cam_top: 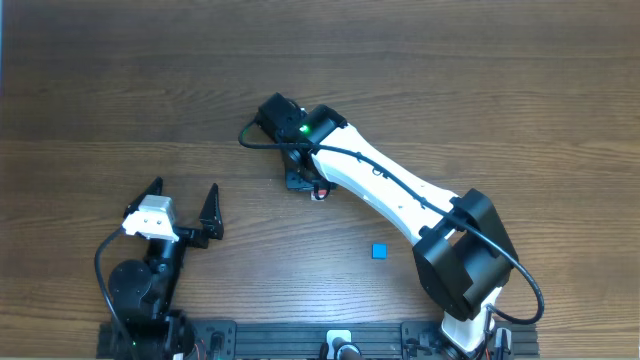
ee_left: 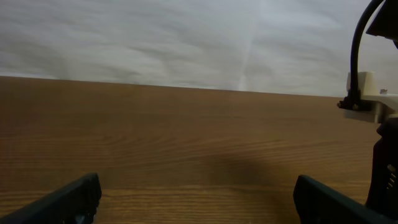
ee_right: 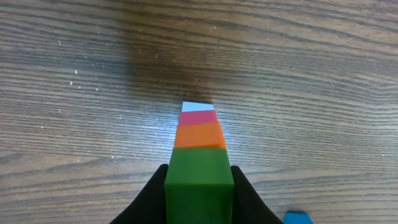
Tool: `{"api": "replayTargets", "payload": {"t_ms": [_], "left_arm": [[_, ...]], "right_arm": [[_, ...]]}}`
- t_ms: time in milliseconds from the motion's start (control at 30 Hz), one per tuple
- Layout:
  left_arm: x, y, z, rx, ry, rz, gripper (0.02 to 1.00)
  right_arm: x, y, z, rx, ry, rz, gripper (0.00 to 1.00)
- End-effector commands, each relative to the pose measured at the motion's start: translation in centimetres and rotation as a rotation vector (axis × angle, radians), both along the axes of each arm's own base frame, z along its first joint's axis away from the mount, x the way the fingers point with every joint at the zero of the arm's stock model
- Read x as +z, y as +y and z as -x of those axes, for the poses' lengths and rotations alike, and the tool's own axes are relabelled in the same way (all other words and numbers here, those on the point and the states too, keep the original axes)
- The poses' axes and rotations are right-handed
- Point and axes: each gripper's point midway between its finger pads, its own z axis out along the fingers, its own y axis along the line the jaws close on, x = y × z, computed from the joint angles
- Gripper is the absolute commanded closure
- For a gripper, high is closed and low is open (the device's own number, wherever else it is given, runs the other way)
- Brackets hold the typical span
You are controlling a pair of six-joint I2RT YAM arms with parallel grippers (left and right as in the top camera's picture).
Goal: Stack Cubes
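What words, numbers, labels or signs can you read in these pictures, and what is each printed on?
None can be read: the green cube, orange cube, pink cube, blue cube and table show no print.

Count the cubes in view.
5. One stack, bottom to top: white cube, pink cube, orange cube, green cube, held by the right gripper. Blue cube lies apart. The arm may hide others.
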Motion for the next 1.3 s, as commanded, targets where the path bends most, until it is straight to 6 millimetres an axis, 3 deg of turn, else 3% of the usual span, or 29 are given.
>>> {"api": "replayTargets", "payload": {"t_ms": [33, 700, 1067, 1133, 1300], "left_arm": [[-0.1, -0.1, 0.0, -0.008, -0.003, -0.014, 0.018], [-0.1, -0.1, 0.0, -0.008, -0.003, -0.014, 0.018], [-0.1, -0.1, 0.0, -0.008, -0.003, -0.014, 0.018], [-0.1, -0.1, 0.0, -0.008, -0.003, -0.014, 0.02], [-0.1, -0.1, 0.0, -0.008, -0.003, -0.014, 0.02]], "right_arm": [[-0.5, -0.7, -0.4, -0.03, -0.01, 0.03, 0.989], [-0.6, -0.7, -0.4, -0.03, -0.008, 0.031, 0.956], [-1.8, -0.7, -0.3, -0.043, 0.013, 0.045, 0.921], [-1.8, -0.6, -0.3, -0.043, 0.013, 0.044, 0.897], [-1.8, -0.7, -0.3, -0.043, 0.015, 0.047, 0.724]]}}
